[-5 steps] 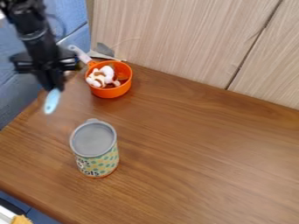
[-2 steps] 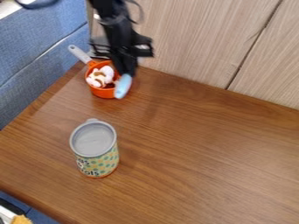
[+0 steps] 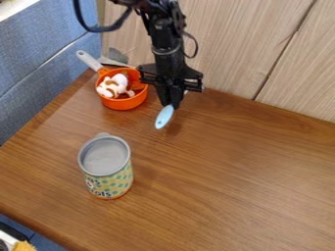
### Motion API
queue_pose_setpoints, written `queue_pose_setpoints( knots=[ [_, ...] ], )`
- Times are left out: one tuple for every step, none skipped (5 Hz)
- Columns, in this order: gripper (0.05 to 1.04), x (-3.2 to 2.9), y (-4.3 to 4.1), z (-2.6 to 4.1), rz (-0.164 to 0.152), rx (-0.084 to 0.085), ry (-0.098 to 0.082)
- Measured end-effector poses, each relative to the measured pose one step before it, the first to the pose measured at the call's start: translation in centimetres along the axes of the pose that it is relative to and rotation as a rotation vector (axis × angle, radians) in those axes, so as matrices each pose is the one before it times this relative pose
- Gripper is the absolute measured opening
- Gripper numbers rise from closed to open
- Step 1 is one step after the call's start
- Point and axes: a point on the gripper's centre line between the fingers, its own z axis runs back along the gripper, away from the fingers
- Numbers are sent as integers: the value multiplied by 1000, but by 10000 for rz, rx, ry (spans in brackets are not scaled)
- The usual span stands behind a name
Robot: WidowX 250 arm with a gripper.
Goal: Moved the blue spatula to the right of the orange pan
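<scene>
The table [image 3: 229, 162] meets a pale wood panel [image 3: 216, 44] along its far edge, which slants nearer toward the right. On the left, another edge runs beside blue padding [image 3: 39, 63], and the near left edge cuts across the corner. Brown tabletop stretches broadly right and near from the gripper [image 3: 171, 102], which hangs fairly close to the panel. Its fingers are closed on the blue spatula [image 3: 164, 116], whose pale end points down and slightly left, just right of the orange pan [image 3: 123, 102]; whether it touches the wood I cannot tell. The pan stands close by on the left, blocking that side, with white and brown pieces [image 3: 112, 86] inside and its grey handle angled far left. A grey object [image 3: 118, 55] lies behind it. Nearer and left, a patterned can [image 3: 110, 184] stands upright under a grey lid [image 3: 105, 156].
</scene>
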Motion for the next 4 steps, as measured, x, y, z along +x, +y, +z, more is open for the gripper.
queue_pose_setpoints(
  knots=[
    [157, 127, 126, -1308, -55, 184, 221],
    [201, -122, 203, -112, -42, 126, 108],
    [442, -160, 36, 243, 56, 31, 291],
    [754, -257, 204, -191, 37, 123, 44]
  ],
)
